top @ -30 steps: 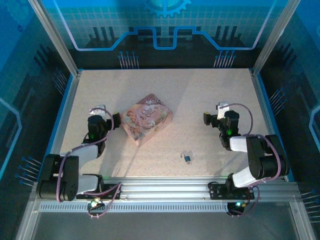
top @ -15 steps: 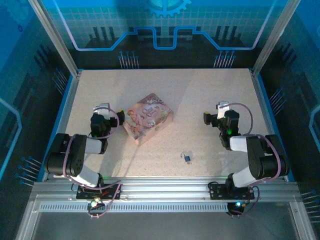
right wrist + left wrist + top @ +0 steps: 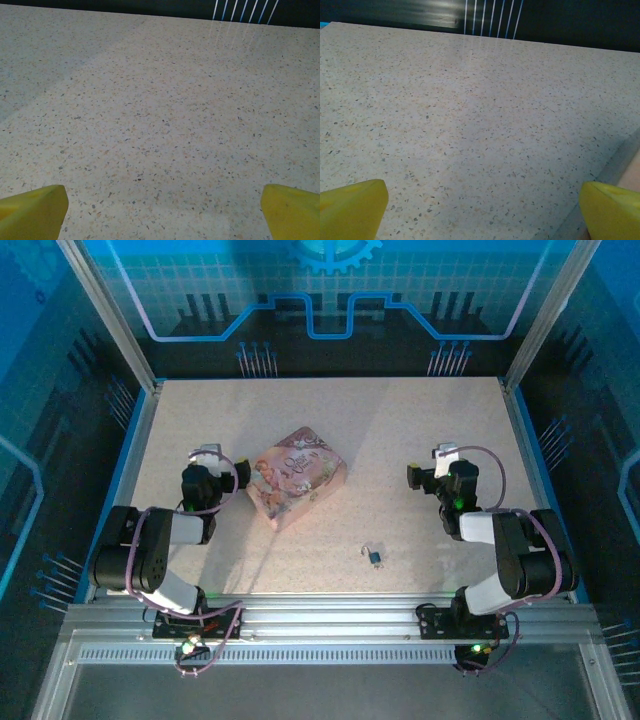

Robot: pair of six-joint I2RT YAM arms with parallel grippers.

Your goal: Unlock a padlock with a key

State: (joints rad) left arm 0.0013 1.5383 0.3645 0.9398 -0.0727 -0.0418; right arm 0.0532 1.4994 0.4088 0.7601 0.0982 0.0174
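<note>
The tiny dark-bluish padlock (image 3: 374, 556) with its thin silvery shackle lies on the speckled table (image 3: 400, 430) near the front, right of centre. I cannot make out the key apart from it. My left gripper (image 3: 213, 470) stands open just left of the pink illustrated box (image 3: 295, 478), its yellow fingertips (image 3: 352, 207) spread wide over bare table with nothing between them. My right gripper (image 3: 437, 472) is open too, up and to the right of the padlock, and its fingertips (image 3: 35, 207) also frame bare table.
The pink box sits left of the table's middle, and its edge (image 3: 634, 172) shows at the right of the left wrist view. Raised blue rails (image 3: 135, 455) border the table, with metal frame posts at the back corners.
My left arm has folded back, its elbow swinging up off the front rail, and its gripper has crept slightly toward the box. The right arm, box and padlock have not moved.
</note>
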